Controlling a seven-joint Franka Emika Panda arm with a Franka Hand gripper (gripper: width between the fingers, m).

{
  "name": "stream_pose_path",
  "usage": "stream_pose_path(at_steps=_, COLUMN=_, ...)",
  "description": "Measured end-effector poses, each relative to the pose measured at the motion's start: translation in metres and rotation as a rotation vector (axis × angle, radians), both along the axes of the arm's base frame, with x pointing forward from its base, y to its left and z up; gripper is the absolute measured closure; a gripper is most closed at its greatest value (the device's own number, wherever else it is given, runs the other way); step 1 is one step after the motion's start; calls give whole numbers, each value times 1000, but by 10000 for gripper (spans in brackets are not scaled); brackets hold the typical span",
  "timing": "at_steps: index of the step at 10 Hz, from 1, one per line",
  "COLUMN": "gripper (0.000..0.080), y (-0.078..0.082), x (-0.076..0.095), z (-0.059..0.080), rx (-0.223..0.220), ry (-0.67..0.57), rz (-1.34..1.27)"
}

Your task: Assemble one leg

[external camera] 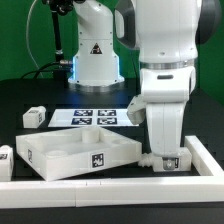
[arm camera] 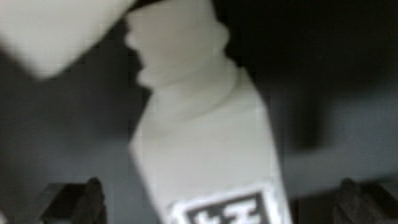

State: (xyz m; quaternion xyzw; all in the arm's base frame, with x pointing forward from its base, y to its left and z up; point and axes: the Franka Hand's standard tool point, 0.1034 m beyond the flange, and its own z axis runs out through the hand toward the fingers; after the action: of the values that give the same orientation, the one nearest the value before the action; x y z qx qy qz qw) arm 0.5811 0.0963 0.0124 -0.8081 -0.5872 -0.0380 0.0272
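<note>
Our claw (arm camera: pixel 217 203) is hanging released, jaws standing clear on both sides of the leg (arm camera: pixel 201 130), which is sitting just beside the tray (external camera: pixel 60 158), at its corner toward the exterior view's right. We are judging that centring on the leg and closing squarely is what matters most now. Beyond the tray, the marker board (external camera: pixel 95 118) is lying flat. Blur is smearing the fingertips, and the arm is hiding whether leg and tray are touching.

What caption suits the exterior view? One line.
Gripper low over a tagged leg beside the white tabletop.
</note>
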Motion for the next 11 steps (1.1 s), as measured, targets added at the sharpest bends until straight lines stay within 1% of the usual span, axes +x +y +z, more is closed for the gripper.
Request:
stream_pose_path(at_steps=1, gripper=150, y=0, x=-2, z=-3, rx=0, ry=6, rz=-1)
stream_pose_path(at_steps=4, gripper=163, y=-1, x=-2, z=-3, rx=0, ry=6, rz=-2)
stream_pose_path(at_steps=6, gripper=516, y=-1, x=-2, z=-3, rx=-1, ry=6, rz=-3)
stream_pose_path(at_steps=9, gripper=535, y=-1, x=-2, z=-4, rx=0, ry=7, rz=-3)
stream_pose_path(at_steps=11, gripper=535, y=5, x=-7, z=-4, rx=8, ry=-13, rz=-64)
